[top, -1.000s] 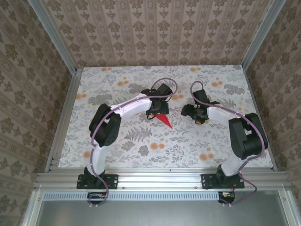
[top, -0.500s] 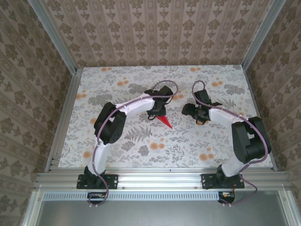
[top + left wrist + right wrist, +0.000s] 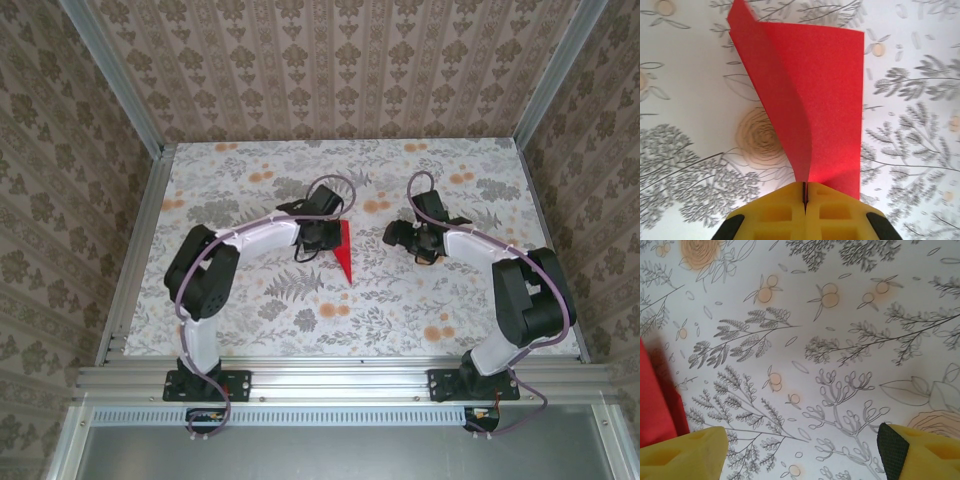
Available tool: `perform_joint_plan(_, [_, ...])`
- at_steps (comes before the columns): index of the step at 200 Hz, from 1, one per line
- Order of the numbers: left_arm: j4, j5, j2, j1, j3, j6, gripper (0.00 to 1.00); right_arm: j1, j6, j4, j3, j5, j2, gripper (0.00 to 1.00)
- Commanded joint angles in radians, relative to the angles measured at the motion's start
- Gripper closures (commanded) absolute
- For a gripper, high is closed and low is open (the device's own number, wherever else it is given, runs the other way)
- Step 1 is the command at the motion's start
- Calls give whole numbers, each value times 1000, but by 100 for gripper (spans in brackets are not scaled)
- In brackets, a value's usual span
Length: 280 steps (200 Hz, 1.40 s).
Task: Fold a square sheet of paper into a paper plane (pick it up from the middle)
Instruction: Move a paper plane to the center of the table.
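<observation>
The red paper is folded into a narrow pointed shape, its tip toward the near edge of the table. My left gripper is shut on its edge. In the left wrist view the yellow fingers meet on the red paper at the left gripper, and one layer curls up and away on the left. My right gripper stands open to the right of the paper, apart from it. The right gripper has nothing between its jaws, and the red paper is at that view's left edge.
A floral cloth covers the table. Aluminium rails run along the near edge and up the sides, with wallpapered walls behind. Both arm bases sit at the near edge.
My left gripper has shut on the red paper and swung a little left. The paper's tip has turned from near-right toward the near edge. The right arm has barely moved.
</observation>
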Motion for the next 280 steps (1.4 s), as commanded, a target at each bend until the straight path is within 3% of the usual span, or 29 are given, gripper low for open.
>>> perform_joint_plan(1, [242,175,-58,30,-89,33,93,35,-5,-17,17,-41,-27,19])
perform_joint_plan(42, [435,296,-55,79,-207,5,89,98,-6,-41,23,-39,-19,20])
perform_joint_plan(103, [460,303,-66,125,-257,9,74,148,-7,-66,64,-31,9,20])
perform_joint_plan(163, [429,280,-41,136,-261,27,80,185,-14,-82,101,-29,33,22])
perform_joint_plan(209, [389,242,-28,136,-254,46,87,245,-31,-131,177,-23,93,39])
perform_joint_plan(280, [396,236,-29,137,-283,42,90,369,-57,-217,324,66,198,52])
